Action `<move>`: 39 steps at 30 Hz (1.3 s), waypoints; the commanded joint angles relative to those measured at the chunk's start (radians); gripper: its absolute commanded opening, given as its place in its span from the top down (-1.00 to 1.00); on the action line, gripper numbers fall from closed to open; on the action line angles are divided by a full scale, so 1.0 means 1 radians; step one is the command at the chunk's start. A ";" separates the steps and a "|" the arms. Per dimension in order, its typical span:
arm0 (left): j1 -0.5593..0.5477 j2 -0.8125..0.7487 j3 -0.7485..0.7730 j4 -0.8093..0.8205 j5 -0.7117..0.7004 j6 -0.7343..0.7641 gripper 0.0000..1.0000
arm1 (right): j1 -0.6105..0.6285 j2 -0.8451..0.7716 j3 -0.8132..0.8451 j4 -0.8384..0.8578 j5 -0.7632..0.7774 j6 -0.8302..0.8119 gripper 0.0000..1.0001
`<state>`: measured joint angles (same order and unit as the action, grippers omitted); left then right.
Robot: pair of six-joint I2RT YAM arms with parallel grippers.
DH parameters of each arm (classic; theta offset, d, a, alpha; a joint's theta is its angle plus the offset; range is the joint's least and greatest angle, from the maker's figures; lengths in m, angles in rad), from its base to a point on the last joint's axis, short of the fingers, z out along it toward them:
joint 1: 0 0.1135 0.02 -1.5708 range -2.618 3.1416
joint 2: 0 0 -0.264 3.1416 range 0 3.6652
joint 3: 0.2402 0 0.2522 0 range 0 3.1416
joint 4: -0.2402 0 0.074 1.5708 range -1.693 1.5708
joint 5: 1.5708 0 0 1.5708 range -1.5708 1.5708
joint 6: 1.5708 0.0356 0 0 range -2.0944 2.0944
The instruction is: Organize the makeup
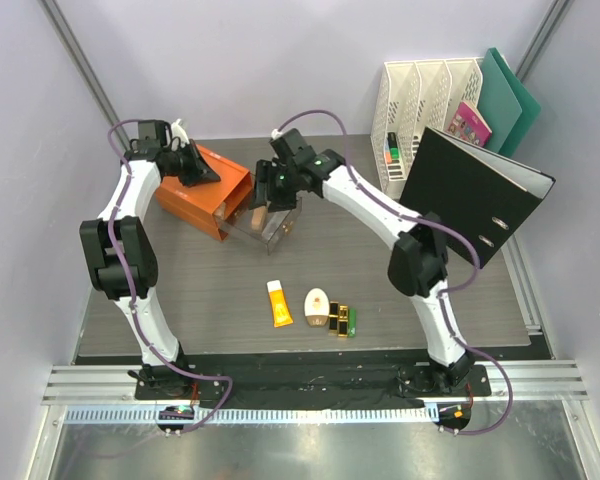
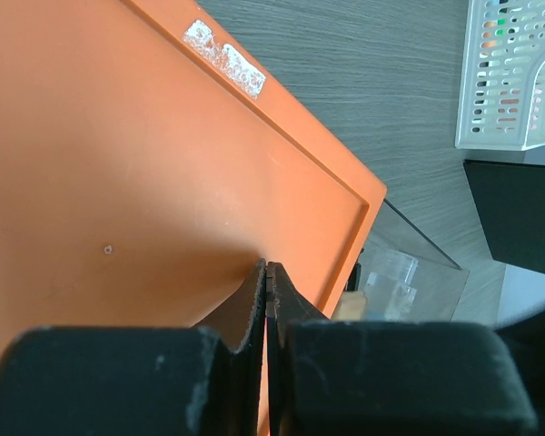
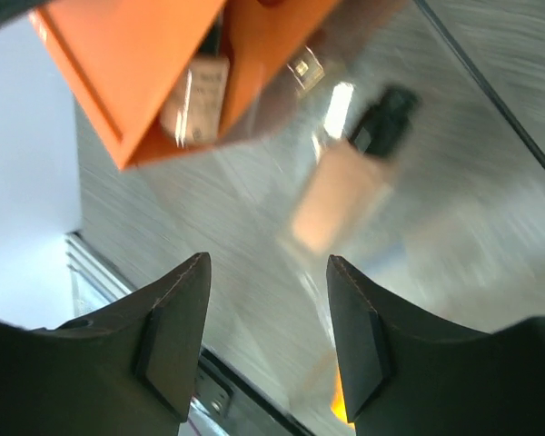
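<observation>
Atop orange plastic box, near its edge: your left end effector pinched together, empty; right end effector partly open over beige dark-capped bottle.

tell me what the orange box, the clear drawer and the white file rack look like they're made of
Orange box: smooth, matte, with a moulded rim, probably plastic. Clear drawer: transparent and glossy, a bottle showing through, likely acrylic. White file rack: punched mesh, painted metal or plastic, cannot tell which.
</observation>
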<state>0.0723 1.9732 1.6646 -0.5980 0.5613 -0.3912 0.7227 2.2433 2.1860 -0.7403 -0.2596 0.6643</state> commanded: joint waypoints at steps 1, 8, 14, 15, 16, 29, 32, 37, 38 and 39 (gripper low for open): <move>-0.002 0.139 -0.121 -0.376 -0.218 0.100 1.00 | 0.006 -0.266 -0.084 -0.117 0.144 -0.147 -0.17; 0.000 0.136 -0.126 -0.368 -0.216 0.094 1.00 | 0.006 -0.508 -0.501 -0.231 0.186 -0.236 -0.14; -0.002 0.131 -0.135 -0.367 -0.218 0.094 1.00 | 0.027 -0.542 -0.762 -0.238 0.056 -0.261 -0.15; -0.002 0.130 -0.135 -0.367 -0.218 0.094 1.00 | 0.032 -0.536 -0.782 -0.237 0.042 -0.265 -0.15; -0.002 0.127 -0.138 -0.364 -0.216 0.094 1.00 | 0.037 -0.522 -0.813 -0.237 0.016 -0.270 -0.15; 0.000 0.108 -0.181 -0.353 -0.216 0.095 1.00 | 0.041 -0.381 -0.873 -0.111 -0.081 -0.319 -0.23; -0.002 0.105 -0.189 -0.350 -0.216 0.095 1.00 | 0.041 -0.363 -0.865 -0.094 -0.092 -0.327 -0.24; -0.002 0.104 -0.193 -0.350 -0.219 0.095 1.00 | 0.040 -0.324 -0.861 -0.073 -0.087 -0.347 -0.25; 0.000 0.104 -0.195 -0.352 -0.218 0.095 1.00 | 0.040 -0.315 -0.856 -0.073 -0.087 -0.356 -0.26; -0.002 0.104 -0.195 -0.352 -0.219 0.097 1.00 | 0.041 -0.306 -0.853 -0.071 -0.084 -0.359 -0.26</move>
<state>0.0727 1.9331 1.6081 -0.5934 0.5735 -0.3862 0.7589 1.8843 1.3106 -0.8677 -0.3481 0.3481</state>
